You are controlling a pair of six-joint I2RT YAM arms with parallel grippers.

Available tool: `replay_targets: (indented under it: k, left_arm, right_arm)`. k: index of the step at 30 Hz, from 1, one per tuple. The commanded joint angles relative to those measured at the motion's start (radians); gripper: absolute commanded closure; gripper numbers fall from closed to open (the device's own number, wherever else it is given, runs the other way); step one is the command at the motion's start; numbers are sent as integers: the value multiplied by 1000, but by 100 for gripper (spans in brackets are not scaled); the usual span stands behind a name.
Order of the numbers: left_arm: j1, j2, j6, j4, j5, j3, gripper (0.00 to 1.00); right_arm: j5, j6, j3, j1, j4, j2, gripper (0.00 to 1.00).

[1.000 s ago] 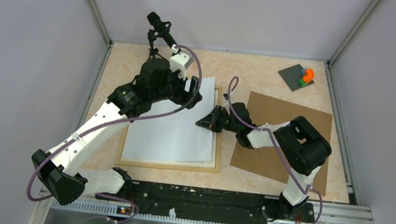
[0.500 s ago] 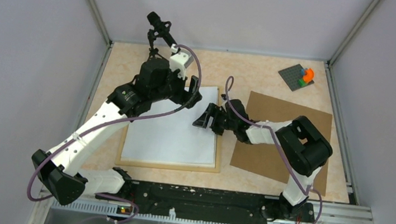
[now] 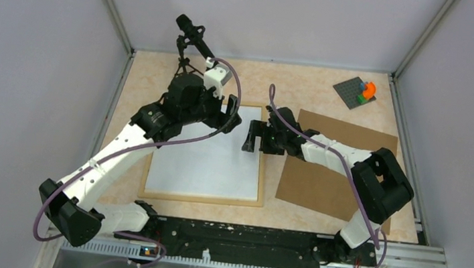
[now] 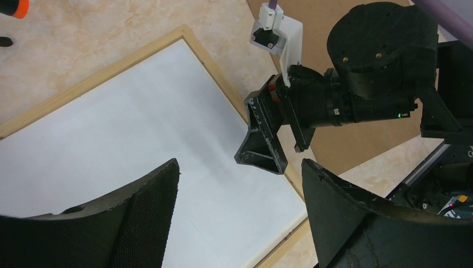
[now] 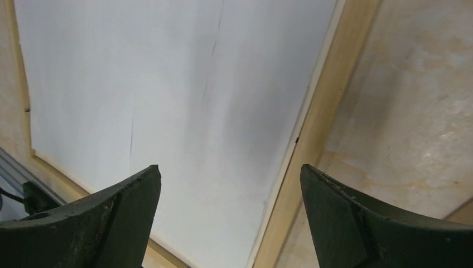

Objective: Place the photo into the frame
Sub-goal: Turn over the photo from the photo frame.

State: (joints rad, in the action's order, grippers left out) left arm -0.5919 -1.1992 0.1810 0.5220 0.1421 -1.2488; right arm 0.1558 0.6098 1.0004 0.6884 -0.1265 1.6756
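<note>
The frame (image 3: pixel 200 198), thin light wood, lies flat on the table left of centre. The photo (image 3: pixel 207 164) lies flat inside it, white side up, its picture hidden. My right gripper (image 3: pixel 252 138) hovers open above the frame's right rail, with nothing between its fingers. In the right wrist view the right gripper (image 5: pixel 230 167) spans the photo (image 5: pixel 167 84) edge and the frame (image 5: pixel 323 106) rail. My left gripper (image 3: pixel 230 110) hangs open over the far right corner. The left wrist view has the left gripper (image 4: pixel 240 164) above the photo (image 4: pixel 128 128), facing the right gripper (image 4: pixel 262 139).
A brown backing board (image 3: pixel 323 177) lies right of the frame, under the right arm. A grey plate with coloured bricks (image 3: pixel 360 91) sits at the far right corner. A black stand (image 3: pixel 192 34) rises at the back, behind the left arm. Walls close in the table.
My right gripper opened and let go of the photo's right edge. The sheet, tilted before, dropped flat into the frame. The right gripper drew back towards the brown board.
</note>
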Motion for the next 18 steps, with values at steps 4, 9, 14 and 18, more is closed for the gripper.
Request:
replay_targets:
  k: [4, 9, 14, 18]
  left_arm:
    - [5, 53, 31, -61, 25, 34, 15]
    - [5, 35, 176, -125, 96, 117, 14]
    - [5, -103, 426, -413, 413, 318, 10]
    - [-43, -367, 569, -602, 587, 289, 17]
  right_arm:
    - [46, -78, 66, -34, 88, 23, 17]
    - [-38, -92, 78, -123, -37, -5, 19]
    - [-187, -166, -40, -354, -196, -209, 11]
    - [-292, -90, -147, -590, -254, -297, 9]
